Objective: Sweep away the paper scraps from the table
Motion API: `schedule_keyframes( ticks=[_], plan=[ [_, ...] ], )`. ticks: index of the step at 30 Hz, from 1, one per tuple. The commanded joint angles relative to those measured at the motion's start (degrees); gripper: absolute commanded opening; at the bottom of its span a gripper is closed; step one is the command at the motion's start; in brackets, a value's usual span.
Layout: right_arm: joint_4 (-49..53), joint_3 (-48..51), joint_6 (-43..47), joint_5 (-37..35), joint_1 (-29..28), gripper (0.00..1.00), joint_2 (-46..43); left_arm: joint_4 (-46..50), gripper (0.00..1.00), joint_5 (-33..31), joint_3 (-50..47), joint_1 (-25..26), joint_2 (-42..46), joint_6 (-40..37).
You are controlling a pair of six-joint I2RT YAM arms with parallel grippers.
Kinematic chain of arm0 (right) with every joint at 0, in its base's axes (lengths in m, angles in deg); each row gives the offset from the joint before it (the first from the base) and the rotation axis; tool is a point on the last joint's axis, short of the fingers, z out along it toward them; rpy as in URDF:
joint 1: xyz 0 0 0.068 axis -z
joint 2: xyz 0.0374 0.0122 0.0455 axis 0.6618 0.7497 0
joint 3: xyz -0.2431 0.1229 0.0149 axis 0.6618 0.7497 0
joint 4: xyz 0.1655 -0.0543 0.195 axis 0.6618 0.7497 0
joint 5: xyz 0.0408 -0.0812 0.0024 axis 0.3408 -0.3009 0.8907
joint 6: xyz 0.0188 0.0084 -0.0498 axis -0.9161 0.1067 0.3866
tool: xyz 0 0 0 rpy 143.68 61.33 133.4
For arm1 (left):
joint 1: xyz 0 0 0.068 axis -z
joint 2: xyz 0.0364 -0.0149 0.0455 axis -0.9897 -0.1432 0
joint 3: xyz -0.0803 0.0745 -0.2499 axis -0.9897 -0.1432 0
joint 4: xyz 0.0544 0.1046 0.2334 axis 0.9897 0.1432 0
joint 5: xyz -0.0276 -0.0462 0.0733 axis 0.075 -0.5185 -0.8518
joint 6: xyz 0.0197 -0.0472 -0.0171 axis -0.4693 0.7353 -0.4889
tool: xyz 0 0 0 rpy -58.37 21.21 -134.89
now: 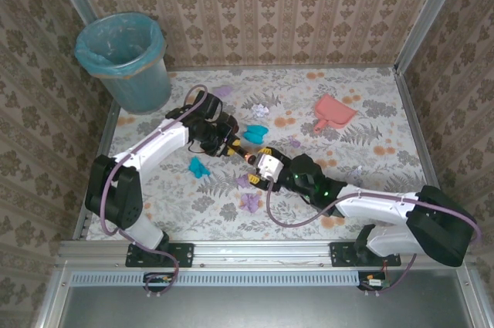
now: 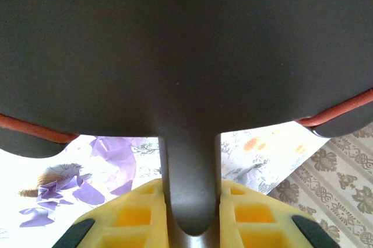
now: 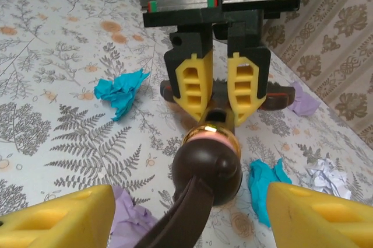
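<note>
Floral bench [image 1: 370,177] with bin [image 1: 123,58] and pink dustpan [image 1: 333,112] at its far side: paper scraps [image 3: 121,91] lie scattered around the left end effector [image 3: 222,93], clamped on a dark brush [image 2: 186,55], and the spread-fingered right end effector [image 3: 186,219].

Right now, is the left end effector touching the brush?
Touching. Left wrist view shows the left end effector clamped on the brush, fingers flush against its neck.

Blue bin [image 1: 145,85] — pink dustpan [image 1: 333,112] — brush [image 3: 205,169]

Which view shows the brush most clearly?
The right wrist view: the brush points handle-first at the camera, clamped by the jaws of the left gripper. The left wrist view gives its dark back, very close; the top view shows it small.
</note>
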Motion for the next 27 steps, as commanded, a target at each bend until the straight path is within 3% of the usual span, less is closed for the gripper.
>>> schedule_keyframes(
  ticks=[1, 16, 27],
  plan=[
    [-2.1, -3.0, -1.1, -2.4, -0.7, 0.69, 1.6, -1.3, 0.00, 0.3, 0.6, 0.9, 1.4, 1.7],
    [-3.4, -5.1, 0.1, -5.0, -1.0, 0.59, 5.7, -1.9, 0.00, -0.8, 1.3, 2.4, 1.5, 2.3],
    [-3.0, -5.9, -1.3, -5.6, -1.0, 0.41, 6.9, -2.4, 0.00, -1.1, 1.2, 3.3, 1.0, 2.7]
  ],
)
